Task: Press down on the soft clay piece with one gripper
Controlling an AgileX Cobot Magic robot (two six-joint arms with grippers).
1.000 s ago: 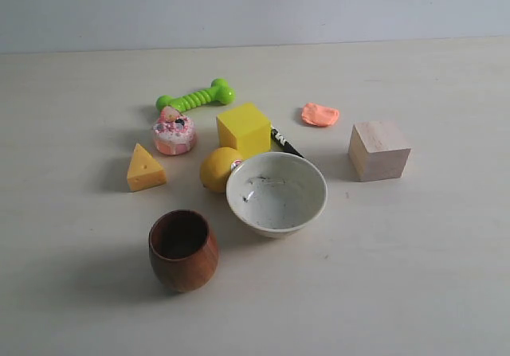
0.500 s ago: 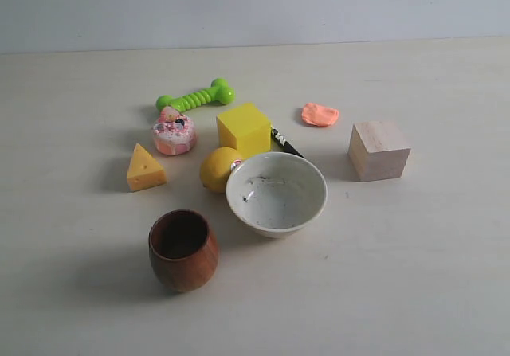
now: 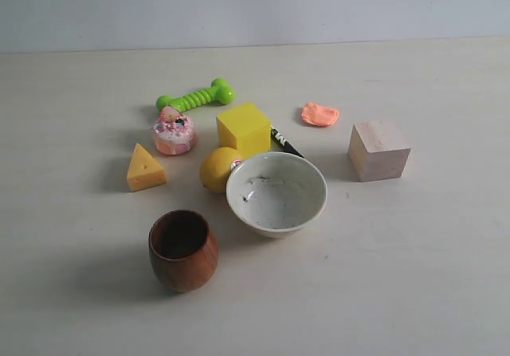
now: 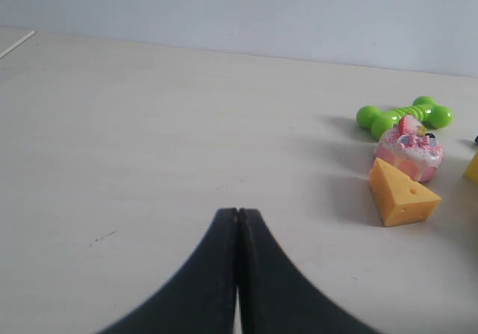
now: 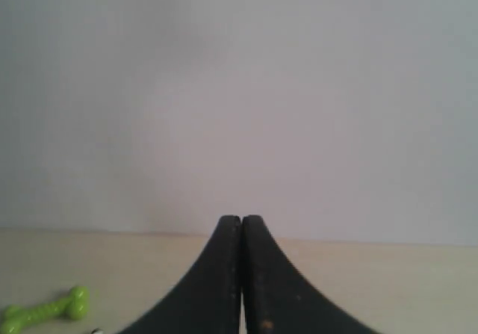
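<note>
Soft clay piece lying flat on surface; probably light, yielding, tacky, so pressing mid-blob from above. Left gripper and right gripper sitting pinched closed, empty.

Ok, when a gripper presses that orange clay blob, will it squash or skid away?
The soft clay piece lies flat and low with a lumpy outline, so it probably squashes rather than rolls. Sitting flush on the table, it likely grips instead of skidding.
</note>
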